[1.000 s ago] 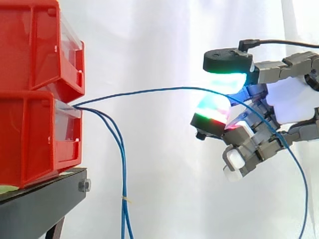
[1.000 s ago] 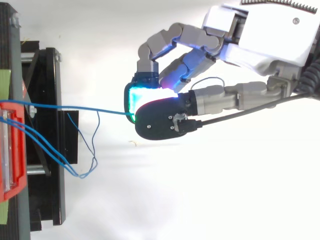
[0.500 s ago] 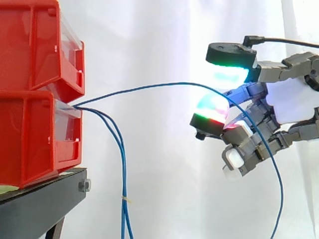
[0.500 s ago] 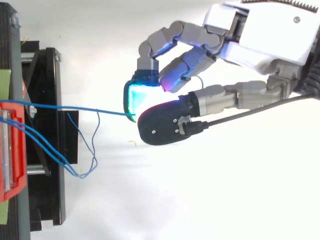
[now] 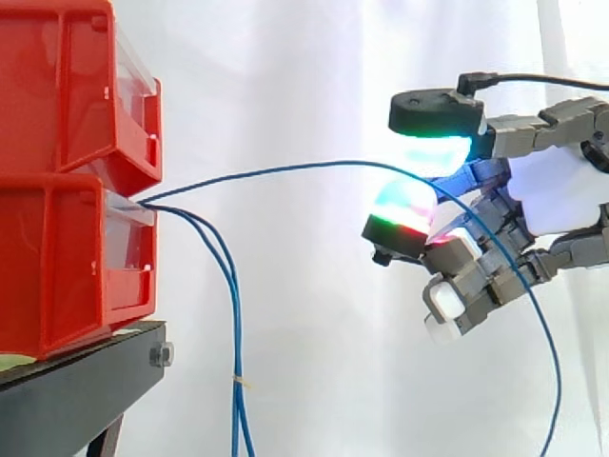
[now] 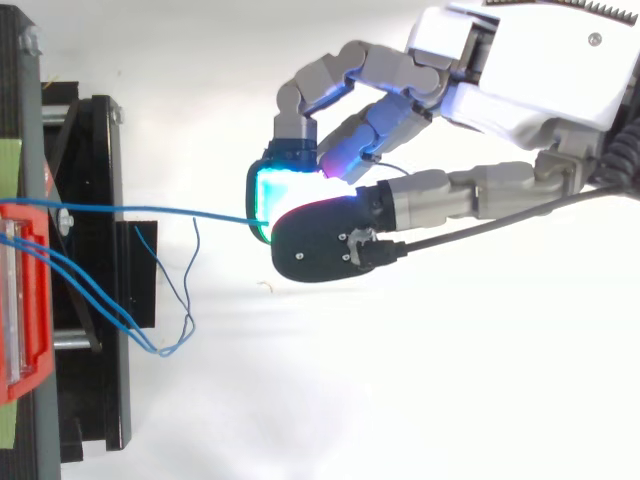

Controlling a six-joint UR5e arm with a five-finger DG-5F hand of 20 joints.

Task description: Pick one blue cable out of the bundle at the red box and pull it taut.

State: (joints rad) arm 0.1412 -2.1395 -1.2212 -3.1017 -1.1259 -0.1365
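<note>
One blue cable pinched between the hand's rounded glowing pads.
Thin cable runs in a shallow arc from the lower red bin to the curled fingers, then droops past them; two more cables hang limp beside the black stand.

You see red bins on a black stand at the left, and thin blue cables against a white curtain. The hand is white and grey; its fingers glow cyan, green, magenta and red.
</note>
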